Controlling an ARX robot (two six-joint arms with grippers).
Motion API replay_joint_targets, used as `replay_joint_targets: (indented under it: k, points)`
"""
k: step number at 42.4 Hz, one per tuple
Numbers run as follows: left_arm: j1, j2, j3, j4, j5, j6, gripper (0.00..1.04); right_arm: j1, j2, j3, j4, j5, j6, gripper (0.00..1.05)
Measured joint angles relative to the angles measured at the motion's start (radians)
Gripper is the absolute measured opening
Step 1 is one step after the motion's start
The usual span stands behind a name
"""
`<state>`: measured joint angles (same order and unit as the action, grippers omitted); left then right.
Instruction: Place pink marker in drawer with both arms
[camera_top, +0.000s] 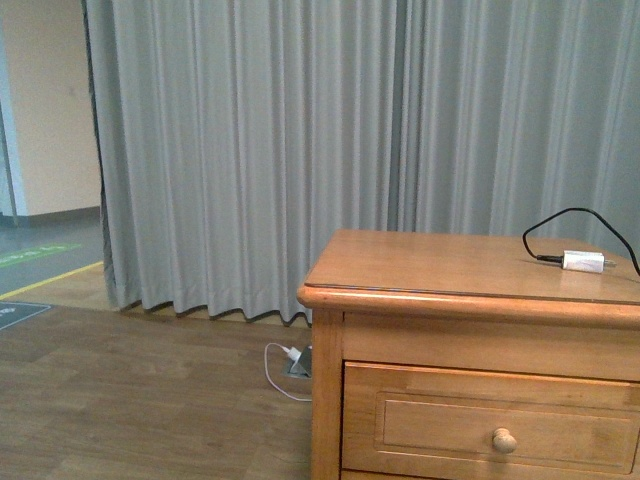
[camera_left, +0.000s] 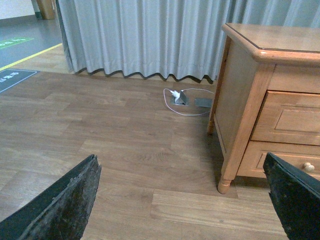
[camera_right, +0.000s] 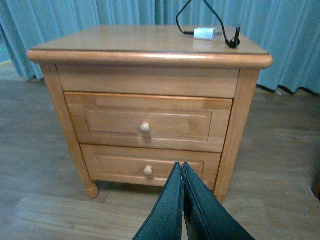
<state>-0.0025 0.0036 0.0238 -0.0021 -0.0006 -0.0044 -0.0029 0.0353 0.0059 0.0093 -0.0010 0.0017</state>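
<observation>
The upper drawer (camera_right: 148, 121) of the honey-coloured wooden cabinet is closed, with one round knob (camera_right: 144, 128). It also shows in the front view (camera_top: 490, 420) and partly in the left wrist view (camera_left: 292, 117). My right gripper (camera_right: 180, 167) is shut and empty, low in front of the cabinet, some way short of the drawers. My left gripper (camera_left: 182, 197) is wide open and empty, low over the floor to the left of the cabinet. The pink marker is not in view. Neither arm shows in the front view.
A white adapter (camera_top: 583, 262) with a black cable lies on the cabinet top (camera_top: 430, 262); it shows in the right wrist view (camera_right: 205, 33) too. A lower drawer (camera_right: 147, 167) sits below. A floor socket with a white cable (camera_left: 179, 97) lies by the grey curtain (camera_top: 300, 140).
</observation>
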Motion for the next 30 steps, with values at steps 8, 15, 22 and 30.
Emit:
replay_joint_targets:
  k: [8, 15, 22, 30]
  points:
    - [0.0, 0.0, 0.0, 0.0, 0.0, 0.0, 0.99, 0.0, -0.03, 0.0, -0.008, 0.0, 0.0, 0.01]
    - [0.0, 0.0, 0.0, 0.0, 0.0, 0.0, 0.99, 0.0, -0.031, 0.0, -0.009, 0.0, -0.001, 0.16]
    - [0.0, 0.0, 0.0, 0.0, 0.0, 0.0, 0.99, 0.0, -0.031, 0.0, -0.009, 0.0, -0.001, 0.44]
    - [0.0, 0.0, 0.0, 0.0, 0.0, 0.0, 0.99, 0.0, -0.031, 0.0, -0.009, 0.0, -0.001, 0.81]
